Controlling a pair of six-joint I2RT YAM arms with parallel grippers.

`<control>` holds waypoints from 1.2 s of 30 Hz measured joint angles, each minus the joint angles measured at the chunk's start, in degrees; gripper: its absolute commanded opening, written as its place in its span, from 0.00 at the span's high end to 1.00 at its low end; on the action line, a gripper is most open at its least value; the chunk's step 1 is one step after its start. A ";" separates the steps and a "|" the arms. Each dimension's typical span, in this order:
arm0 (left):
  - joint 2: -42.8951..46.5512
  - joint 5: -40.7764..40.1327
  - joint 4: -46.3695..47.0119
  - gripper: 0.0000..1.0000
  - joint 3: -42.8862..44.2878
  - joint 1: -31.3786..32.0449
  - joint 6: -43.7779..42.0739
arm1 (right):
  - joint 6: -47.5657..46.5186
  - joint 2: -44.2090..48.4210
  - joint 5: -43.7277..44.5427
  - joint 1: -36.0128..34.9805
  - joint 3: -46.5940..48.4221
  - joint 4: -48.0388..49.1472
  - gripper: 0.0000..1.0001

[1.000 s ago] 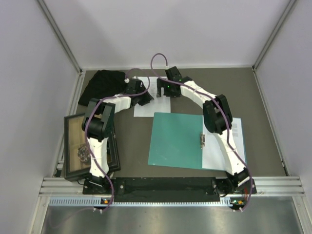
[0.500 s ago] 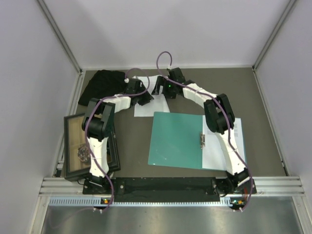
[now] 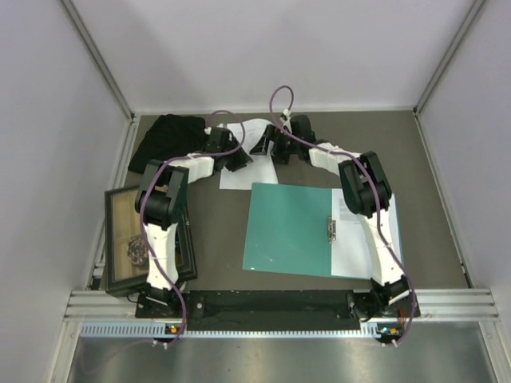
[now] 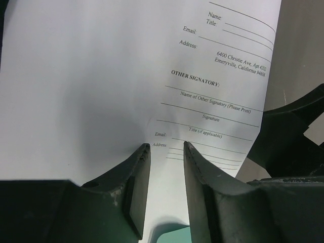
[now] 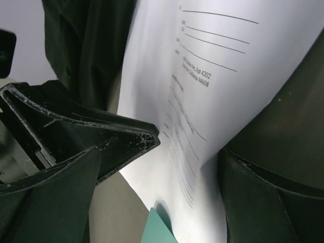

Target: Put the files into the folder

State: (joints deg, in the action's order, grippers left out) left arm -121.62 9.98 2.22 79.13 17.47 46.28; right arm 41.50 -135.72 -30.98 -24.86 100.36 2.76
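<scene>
**One sheet beyond the folder, both pincers at it**

A printed sheet (image 3: 237, 179) lies on the table (image 3: 431, 159) just beyond the far edge of the open green folder (image 3: 291, 227), and its far part bows upward. The left pincer (image 4: 166, 147) is partly open, with its tips pressing on the sheet. The right pincer (image 5: 190, 147) gapes wide around the sheet's edge without clamping it. A second sheet (image 3: 359, 251) lies in the folder's right half.

The sheet (image 4: 101, 76) lies under the left fingers (image 4: 139, 177) and stretches ahead of them and to their left. The folder (image 4: 169, 237) corner shows behind their tips, between them. The right fingers (image 5: 273, 197) straddle the same sheet's edge, with the folder corner behind their tips too.
</scene>
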 measured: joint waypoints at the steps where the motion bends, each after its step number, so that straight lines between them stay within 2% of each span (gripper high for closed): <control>1: -0.07 0.11 0.00 0.62 0.11 -0.02 -0.11 | 0.02 -0.33 -0.50 0.04 0.11 0.66 0.07; 14: -0.50 1.36 -0.31 0.62 0.63 -0.52 -1.31 | 2.27 -5.73 -4.94 2.40 5.64 5.42 0.07; 20: -0.57 1.62 -0.33 0.62 0.70 -0.61 -1.64 | 3.17 -9.20 -6.47 3.96 10.84 5.77 0.11; 23: -0.59 1.75 -0.35 0.62 0.76 -0.63 -1.92 | 3.80 -10.47 -7.45 4.31 12.15 6.43 0.24; 26: -0.74 1.88 -0.72 0.62 1.16 -0.63 -2.40 | 4.28 -10.99 -7.58 4.42 12.17 6.86 0.43; 27: -0.79 2.01 -0.90 0.62 1.33 -0.66 -2.60 | 4.44 -11.17 -7.48 4.42 12.17 6.64 0.53; 29: -0.79 2.23 -1.09 0.62 1.44 -0.68 -2.95 | 4.59 -11.47 -7.32 4.42 12.26 5.84 0.63; 30: -0.81 2.40 -1.31 0.61 1.57 -0.70 -3.10 | 4.33 -11.74 -6.97 4.42 12.68 4.94 0.73; 32: -0.98 2.80 -2.34 0.59 2.32 -0.76 -3.61 | 3.61 -12.72 -6.32 4.42 14.53 3.04 0.84; 33: -1.31 3.19 -2.89 0.58 2.99 -0.81 -4.00 | 3.30 -13.18 -6.16 4.42 15.50 2.16 1.00; 36: -2.25 4.83 -6.08 0.52 6.12 -0.96 -5.64 | 2.38 -16.06 -5.51 4.42 21.31 -0.50 1.00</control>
State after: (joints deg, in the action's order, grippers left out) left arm -123.87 14.81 -3.86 85.25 16.51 40.64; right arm 43.88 -151.79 -36.49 -20.45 121.67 2.26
